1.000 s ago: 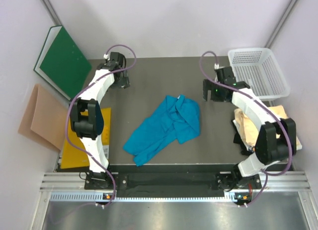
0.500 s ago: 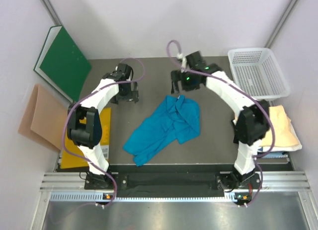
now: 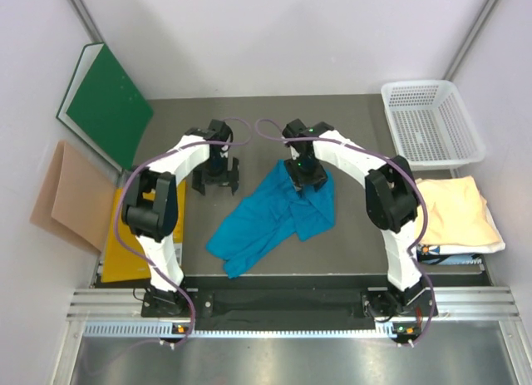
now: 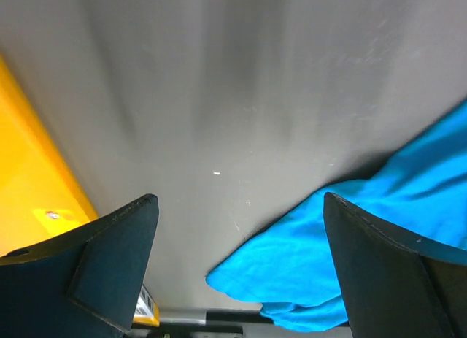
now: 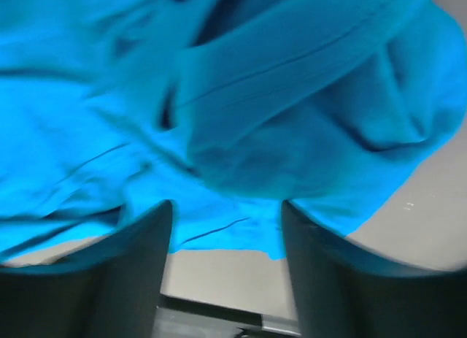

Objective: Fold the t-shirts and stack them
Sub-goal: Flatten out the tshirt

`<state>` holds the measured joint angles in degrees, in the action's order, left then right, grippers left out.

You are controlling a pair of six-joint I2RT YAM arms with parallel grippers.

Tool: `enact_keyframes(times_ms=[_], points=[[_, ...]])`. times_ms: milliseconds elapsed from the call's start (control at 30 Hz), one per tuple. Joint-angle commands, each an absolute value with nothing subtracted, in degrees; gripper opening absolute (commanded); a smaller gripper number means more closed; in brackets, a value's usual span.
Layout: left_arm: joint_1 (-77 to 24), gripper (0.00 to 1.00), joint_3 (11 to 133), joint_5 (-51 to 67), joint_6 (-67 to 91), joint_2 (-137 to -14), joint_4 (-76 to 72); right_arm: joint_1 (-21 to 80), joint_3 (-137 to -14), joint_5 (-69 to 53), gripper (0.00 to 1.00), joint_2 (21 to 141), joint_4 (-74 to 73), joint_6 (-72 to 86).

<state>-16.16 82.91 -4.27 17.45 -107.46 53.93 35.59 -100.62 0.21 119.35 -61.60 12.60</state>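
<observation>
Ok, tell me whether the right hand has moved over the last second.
Yes. The right hand swung left, away from the white plastic mesh basket, and is now above the crumpled teal-blue t-shirt.

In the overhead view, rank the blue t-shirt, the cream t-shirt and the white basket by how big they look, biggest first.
1. Blue t-shirt, lying crumpled, and white basket: about alike, too close to rank.
2. Cream t-shirt, folded: somewhat smaller than either.
</observation>
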Motion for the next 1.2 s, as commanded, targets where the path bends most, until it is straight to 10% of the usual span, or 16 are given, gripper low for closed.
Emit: enact_keyframes(times_ms=[0, 67, 200, 233, 700, 767, 867, 967, 1100, 1167], points=[[-17.6, 0.95, 82.6, -4.2, 17.9, -110.9, 58.1, 36.9, -102.8, 10.7, 0.45, 120.8, -61.4, 13.9], [-17.9, 0.83, 82.0, -4.0, 18.0, -112.3, 57.9, 37.0, -102.2, 12.8, 0.28, 121.5, -60.5, 13.7], [-18.2, 0.00, 82.3, -5.0, 18.2, -115.3, 58.7, 36.9, -102.2, 19.1, 0.02, 121.8, -59.1, 13.0], [-18.2, 0.00, 82.9, -5.9, 18.4, -116.4, 59.0, 36.9, -102.4, 20.1, 0.00, 120.7, -59.1, 12.8], [-18.0, 0.00, 94.1, -10.0, 17.9, -119.3, 62.8, 23.2, -85.1, 31.9, 0.00, 99.5, -52.6, 17.5], [-18.0, 0.08, 93.6, -7.0, 16.6, -117.8, 61.6, 21.3, -79.5, 32.7, 0.00, 99.2, -50.2, 17.1], [-18.7, 0.63, 90.4, -3.8, 16.2, -114.5, 60.9, 18.0, -76.4, 32.8, 0.02, 101.6, -50.4, 17.0], [-19.3, 0.85, 85.9, -3.4, 16.3, -111.5, 60.6, 17.9, -78.3, 29.9, 0.19, 103.4, -50.7, 15.4], [-19.8, 0.87, 81.0, -3.3, 16.9, -108.3, 60.8, 22.5, -82.5, 23.4, 0.83, 100.1, -49.0, 12.7], [-19.9, 0.86, 80.2, -2.5, 17.0, -107.3, 60.9, 24.0, -84.2, 20.8, 0.86, 98.7, -49.2, 12.3]])
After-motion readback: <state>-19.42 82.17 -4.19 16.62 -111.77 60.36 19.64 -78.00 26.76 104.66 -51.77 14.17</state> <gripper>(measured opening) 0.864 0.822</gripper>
